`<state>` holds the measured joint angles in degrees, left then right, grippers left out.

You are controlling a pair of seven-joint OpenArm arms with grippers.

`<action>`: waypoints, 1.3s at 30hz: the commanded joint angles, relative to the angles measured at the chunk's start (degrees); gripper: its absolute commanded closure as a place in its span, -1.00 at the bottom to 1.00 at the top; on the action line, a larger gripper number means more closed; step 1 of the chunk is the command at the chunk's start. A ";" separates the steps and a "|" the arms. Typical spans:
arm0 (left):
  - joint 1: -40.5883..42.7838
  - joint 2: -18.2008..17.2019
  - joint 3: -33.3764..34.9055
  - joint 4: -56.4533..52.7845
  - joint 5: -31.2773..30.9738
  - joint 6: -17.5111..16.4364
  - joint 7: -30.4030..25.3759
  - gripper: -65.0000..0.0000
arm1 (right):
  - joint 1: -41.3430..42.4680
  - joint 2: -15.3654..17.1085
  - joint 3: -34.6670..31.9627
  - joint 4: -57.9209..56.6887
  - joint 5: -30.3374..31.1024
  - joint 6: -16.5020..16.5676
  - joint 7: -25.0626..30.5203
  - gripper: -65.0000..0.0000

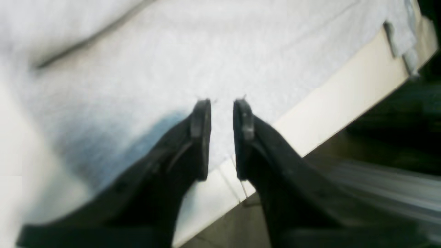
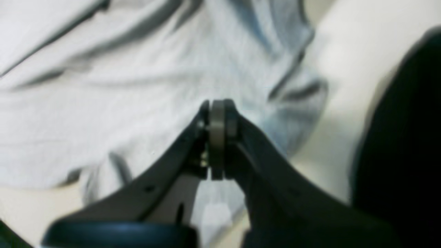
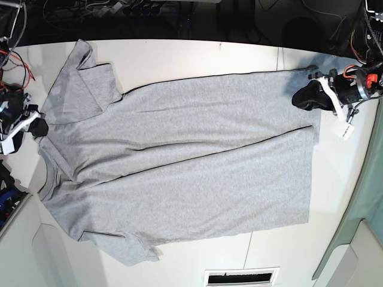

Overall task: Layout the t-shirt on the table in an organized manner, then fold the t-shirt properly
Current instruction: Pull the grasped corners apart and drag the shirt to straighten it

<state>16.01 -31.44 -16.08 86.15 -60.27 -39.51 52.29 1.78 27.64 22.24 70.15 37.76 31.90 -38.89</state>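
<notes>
Right gripper [image 3: 37, 127] moves above the table's [image 3: 179, 54] left edge as the base view shows it, jaws clenched together at the collar end of the t-shirt [image 3: 179, 161]; whether cloth is pinched between them cannot be told. The t-shirt lies spread flat across the middle of the table, long axis running left to right, neck and sleeves toward the left edge, hem toward the right edge. Left gripper [image 3: 305, 98] moves in the air near the hem's far corner, jaws parted and released, grasping nothing.
</notes>
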 commanded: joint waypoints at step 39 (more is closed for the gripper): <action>10.47 5.20 -11.17 -6.60 8.04 -0.49 -9.03 0.03 | -17.68 -6.64 -4.09 4.85 8.55 1.11 -2.05 0.13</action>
<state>26.65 -25.23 -26.70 78.96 -51.24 -39.46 44.12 -15.66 20.27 18.13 74.78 48.21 33.52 -39.22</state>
